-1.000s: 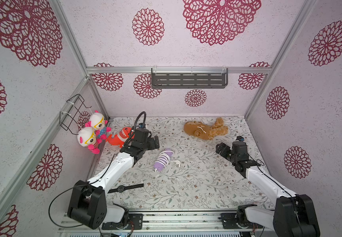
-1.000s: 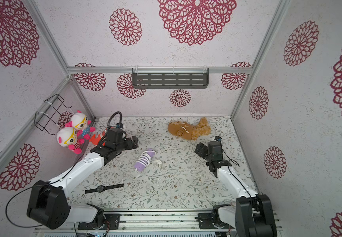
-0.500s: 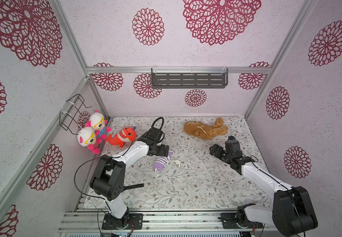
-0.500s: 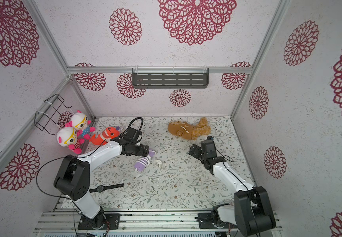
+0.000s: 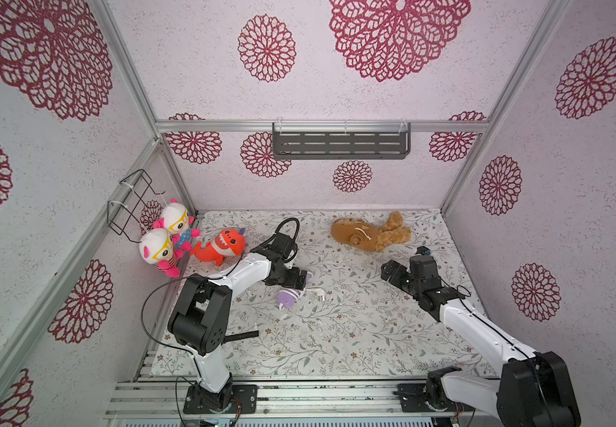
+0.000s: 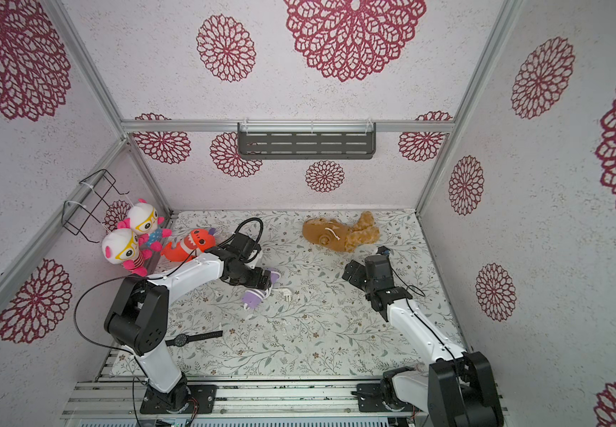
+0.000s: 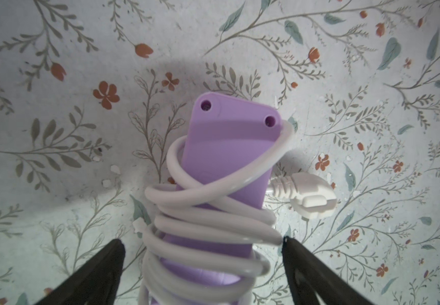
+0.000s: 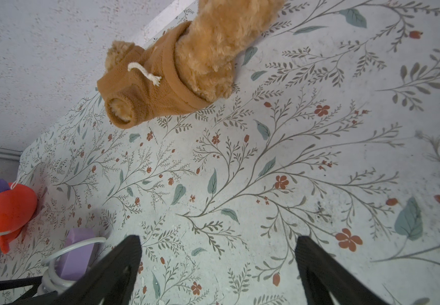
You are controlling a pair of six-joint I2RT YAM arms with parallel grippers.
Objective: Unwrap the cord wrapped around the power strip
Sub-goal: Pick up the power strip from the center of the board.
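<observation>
The lavender power strip [image 5: 286, 296] [image 6: 253, 297] lies in the middle of the floral table. The white cord [image 7: 208, 221] is wound round it in several loops. The cord's small white plug [image 7: 308, 196] [image 5: 319, 294] rests on the table beside the strip. My left gripper [image 7: 203, 241] [image 5: 296, 281] is open and straddles the wrapped strip, one finger on each side. One fingertip [image 7: 289, 244] sits right at a cord loop. My right gripper [image 8: 217, 239] [image 5: 389, 271] is open and empty over bare table, well to the right of the strip [image 8: 77, 248].
A brown plush dog [image 5: 369, 234] lies at the back right. An orange shark plush [image 5: 221, 246] and two white-and-pink dolls [image 5: 166, 240] sit at the back left under a wire basket [image 5: 132, 201]. A black wristwatch [image 6: 188, 338] lies near the front left. A grey shelf [image 5: 340, 144] hangs on the back wall.
My left arm swung from beside the orange plush to the strip and now straddles it. My right gripper moved a little toward the table's middle.
</observation>
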